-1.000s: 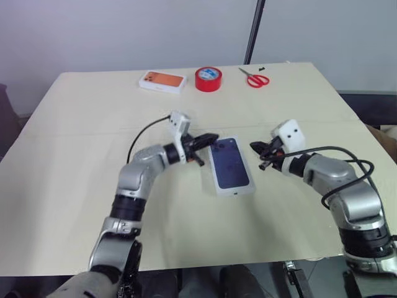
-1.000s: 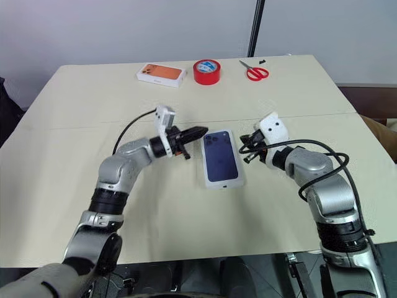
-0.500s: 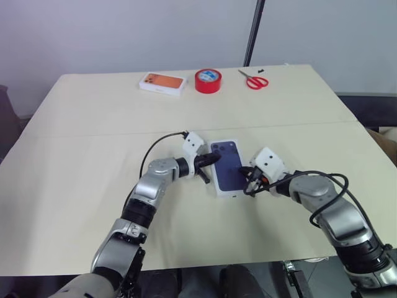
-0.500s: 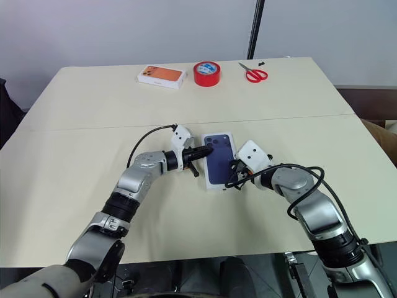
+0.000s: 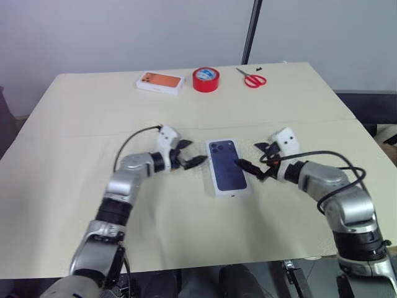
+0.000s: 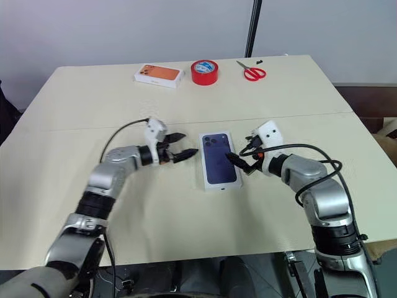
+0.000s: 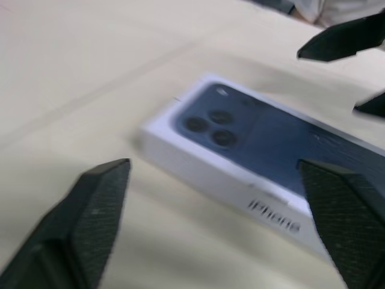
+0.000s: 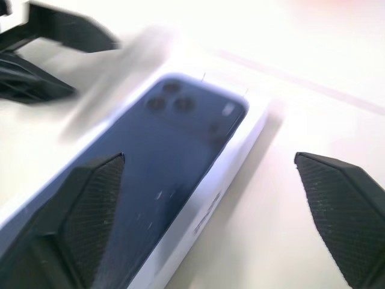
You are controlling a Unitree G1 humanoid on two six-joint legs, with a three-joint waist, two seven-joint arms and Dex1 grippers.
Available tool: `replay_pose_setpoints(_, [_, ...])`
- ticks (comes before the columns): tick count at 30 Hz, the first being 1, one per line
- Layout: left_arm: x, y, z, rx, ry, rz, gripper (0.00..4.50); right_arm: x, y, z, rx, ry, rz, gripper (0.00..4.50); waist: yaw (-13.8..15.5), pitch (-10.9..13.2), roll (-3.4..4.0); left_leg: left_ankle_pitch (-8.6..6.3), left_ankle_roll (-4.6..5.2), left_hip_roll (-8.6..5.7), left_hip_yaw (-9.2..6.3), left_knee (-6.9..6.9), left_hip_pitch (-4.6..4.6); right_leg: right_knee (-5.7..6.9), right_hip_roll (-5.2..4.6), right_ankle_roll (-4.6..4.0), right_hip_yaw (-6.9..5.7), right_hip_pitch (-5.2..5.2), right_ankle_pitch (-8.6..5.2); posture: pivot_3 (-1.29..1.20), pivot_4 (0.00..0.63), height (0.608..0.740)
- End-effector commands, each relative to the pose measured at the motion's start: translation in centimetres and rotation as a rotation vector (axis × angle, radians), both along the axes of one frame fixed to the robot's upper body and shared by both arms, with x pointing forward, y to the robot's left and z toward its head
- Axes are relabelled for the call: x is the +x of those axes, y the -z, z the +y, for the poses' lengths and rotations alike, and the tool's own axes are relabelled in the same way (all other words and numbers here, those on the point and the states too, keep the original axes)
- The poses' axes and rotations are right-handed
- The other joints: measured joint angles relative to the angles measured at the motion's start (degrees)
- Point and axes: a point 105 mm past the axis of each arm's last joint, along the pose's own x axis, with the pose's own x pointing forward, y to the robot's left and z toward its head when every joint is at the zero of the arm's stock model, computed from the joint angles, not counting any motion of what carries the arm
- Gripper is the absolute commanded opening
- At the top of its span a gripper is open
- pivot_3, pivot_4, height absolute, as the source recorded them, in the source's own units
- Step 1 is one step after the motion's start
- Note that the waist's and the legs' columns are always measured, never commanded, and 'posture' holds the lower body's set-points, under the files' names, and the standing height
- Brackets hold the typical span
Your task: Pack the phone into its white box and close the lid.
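Observation:
The lid point(image 5: 227, 166), a white shell with a dark blue phone picture on its top face, lies flat at the middle of the table, closed down. The phone and the white box are hidden beneath it. My left gripper point(image 5: 191, 153) hovers just left of the lid, open, with nothing between its fingers. My right gripper point(image 5: 251, 156) is at the lid's right edge, also open and empty, its lower finger reaching over the lid's rim. The left wrist view looks across the lid point(image 7: 258, 144) from its left long side.
At the table's far edge lie a white box with orange top point(image 5: 161, 81), a red tape roll point(image 5: 205, 79) and red scissors point(image 5: 251, 79). A black pole point(image 5: 251, 31) rises behind the table. A faint seam crosses the tabletop behind the lid.
Both grippers were shut and close against the lid's sides half a second ago. Both now stand open, the left pulled away to the left, the right drawn back slightly right.

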Motion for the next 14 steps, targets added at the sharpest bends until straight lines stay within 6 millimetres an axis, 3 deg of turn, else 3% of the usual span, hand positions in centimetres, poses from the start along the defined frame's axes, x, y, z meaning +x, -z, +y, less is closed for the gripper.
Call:
replay_pose_setpoints(1, [-2.0, -1.1, 1.6, -0.043, 0.055, -0.024, 4.5, -0.9, -1.1, -1.0, -0.015, -0.028, -0.037, 4.43, 0.1, 0.0, 0.01, 0.0, 0.0, 0.02, 0.0, 0.0, 0.0, -0.01, -0.02, 0.0, 0.0, 0.01, 0.0, 0.0, 0.15, 0.74])
replay_pose_setpoints(7, [-4.0, 0.4, 6.3, 0.03, -0.04, 0.027, 4.5, -3.1, -0.4, -2.3, -0.029, -0.066, -0.005, 4.43, 0.2, 0.0, 0.03, -0.07, 0.13, 0.07, -0.02, 0.02, 0.0, 0.0, -0.05, 0.0, 0.0, 0.05, 0.0, 0.0, 0.15, 0.74])
replay_pose_setpoints(14, [-4.9, 0.6, 11.4, 0.062, -0.223, 0.009, 4.5, -4.2, 0.8, -6.2, -0.114, 0.019, 0.034, 4.43, 0.2, 0.0, 0.04, -0.16, 0.29, 0.1, -0.01, 0.01, 0.01, 0.0, -0.04, 0.0, 0.0, 0.05, 0.0, 0.0, 0.15, 0.74])
